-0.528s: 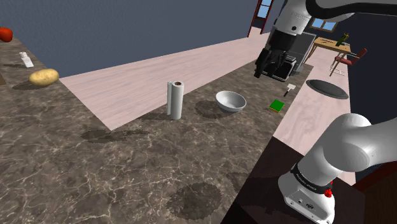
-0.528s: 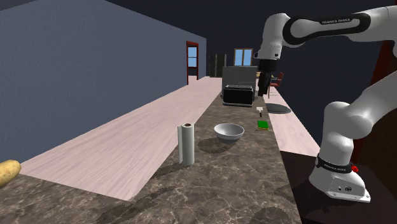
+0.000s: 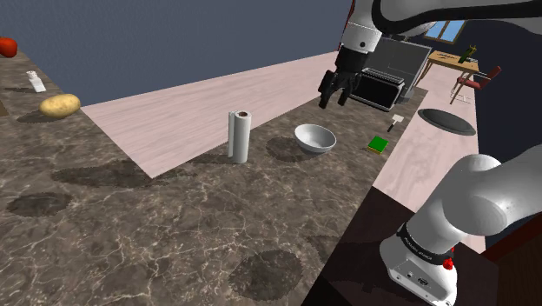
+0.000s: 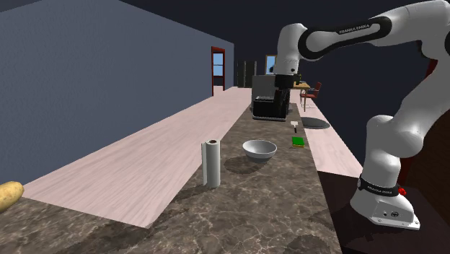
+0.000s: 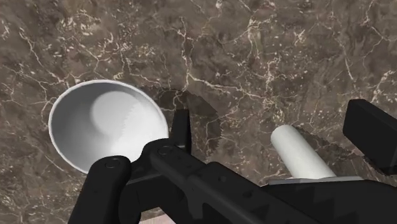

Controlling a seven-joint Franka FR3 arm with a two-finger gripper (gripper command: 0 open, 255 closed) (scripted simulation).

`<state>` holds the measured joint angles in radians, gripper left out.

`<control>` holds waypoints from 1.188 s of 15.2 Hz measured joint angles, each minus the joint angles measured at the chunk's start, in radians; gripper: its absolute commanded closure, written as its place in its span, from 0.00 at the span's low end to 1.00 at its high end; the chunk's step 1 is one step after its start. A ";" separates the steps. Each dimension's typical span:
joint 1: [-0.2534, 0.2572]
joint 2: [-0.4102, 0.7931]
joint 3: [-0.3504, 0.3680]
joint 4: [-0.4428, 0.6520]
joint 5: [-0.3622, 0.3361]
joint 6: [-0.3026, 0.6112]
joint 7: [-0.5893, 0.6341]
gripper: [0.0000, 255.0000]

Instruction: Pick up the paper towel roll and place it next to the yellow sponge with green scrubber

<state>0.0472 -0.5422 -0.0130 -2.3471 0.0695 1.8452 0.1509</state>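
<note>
**Gripper** [image 3: 335,96]: black, two fingers spread apart with nothing between them. It hangs in the air above and a little beyond the white bowl [image 3: 314,138] (the wrist view looks down past the fingers into that bowl).

**Paper towel roll** [image 3: 238,136]: white, standing upright on the dark marbled countertop [image 3: 174,226]. It is near the bowl on the shoulder view's left, apart from it and clear of the gripper.

**Sponge** [image 3: 378,144]: green on top and lying flat. It is near the bowl on the shoulder view's right, so the bowl stands between roll and sponge.

**Small white tool** [image 3: 394,122]: just past the sponge, farther from the bowl; I cannot tell what kind.

**Black appliance** [image 3: 382,87]: beyond the bowl, behind the gripper.

**Potato** [image 3: 59,105]: well apart from the bowl, far towards the shoulder view's left.

**Arm base** [image 3: 421,269]: white, on its stand, nearer the camera than the bowl, at the shoulder view's lower right.
</note>
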 measured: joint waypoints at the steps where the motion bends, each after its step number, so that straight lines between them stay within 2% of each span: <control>1: 0.005 0.038 0.006 0.021 0.003 0.015 0.004 0.00; 9: 0.038 0.353 0.053 0.228 0.008 0.102 0.033 0.00; 15: 0.066 0.587 0.086 0.424 -0.007 0.124 0.069 0.00; 18: 0.080 0.720 0.097 0.559 -0.021 0.114 0.085 0.00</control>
<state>0.1276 0.1780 0.0841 -1.7885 0.0483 1.9588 0.2359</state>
